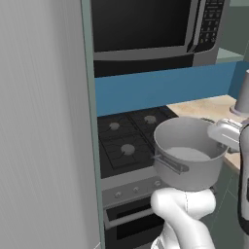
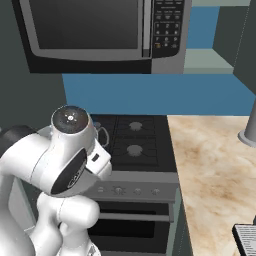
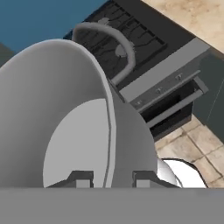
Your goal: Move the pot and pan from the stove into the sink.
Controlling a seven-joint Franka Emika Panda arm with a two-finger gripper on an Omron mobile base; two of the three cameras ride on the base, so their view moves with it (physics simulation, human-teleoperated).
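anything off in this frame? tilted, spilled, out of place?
Nothing spilled or damaged. The pot is off the stove, held in the air in front of the oven by the pincer clamped on its rim, roughly level. Its inside looks empty. The burners in view are bare.

A microwave (image 2: 102, 32) hangs above; perhaps a drip tray lies on the beige counter (image 2: 215, 165).

A black microwave (image 2: 100, 35) hangs on the wall, with a blue backsplash (image 1: 160, 87) directly below it. To its right a beige marbled counter (image 2: 215, 165) runs forward, a grey cylinder (image 1: 242, 95) standing on it. Left of the microwave rises a tall grey panel (image 1: 44, 126). Far below it lies beige floor tile (image 3: 197, 140).
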